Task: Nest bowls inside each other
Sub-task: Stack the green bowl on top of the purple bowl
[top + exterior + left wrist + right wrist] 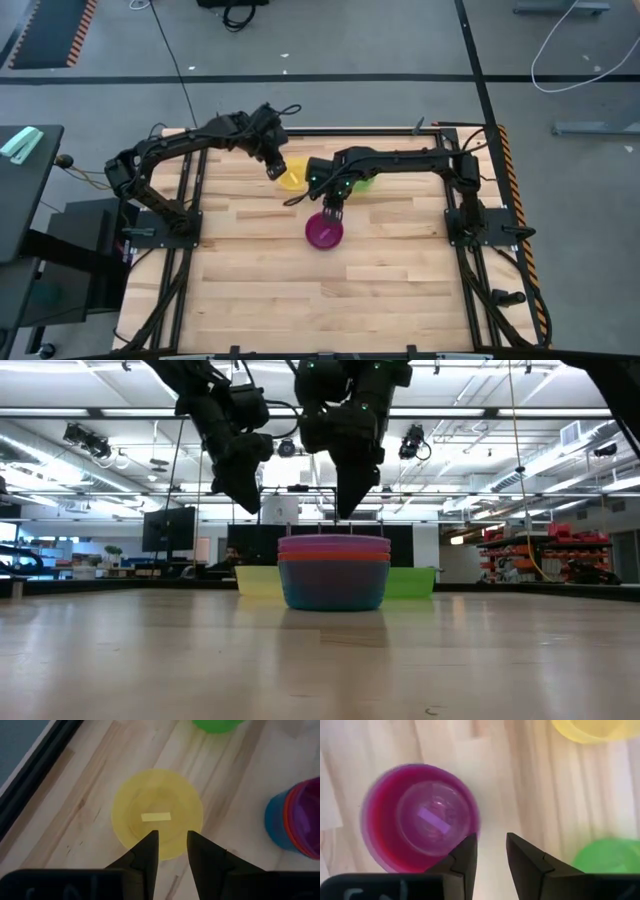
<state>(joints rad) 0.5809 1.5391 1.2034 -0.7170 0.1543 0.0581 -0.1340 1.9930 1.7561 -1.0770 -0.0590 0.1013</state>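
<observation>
A nested stack stands mid-table on its blue bottom bowl, with orange, pink-magenta and purple rims above; from above it shows magenta. The yellow bowl and the green bowl stand singly behind it, upright on the table. My left gripper hovers open over the yellow bowl's left rim. My right gripper hovers open just beside the rim of the stack. In the low view both grippers, left and right, are clear above the bowls.
The bowls sit in the far half of the wooden table. A black frame rail runs along the table's far edge close to the yellow bowl. The two arms are close together above the bowls.
</observation>
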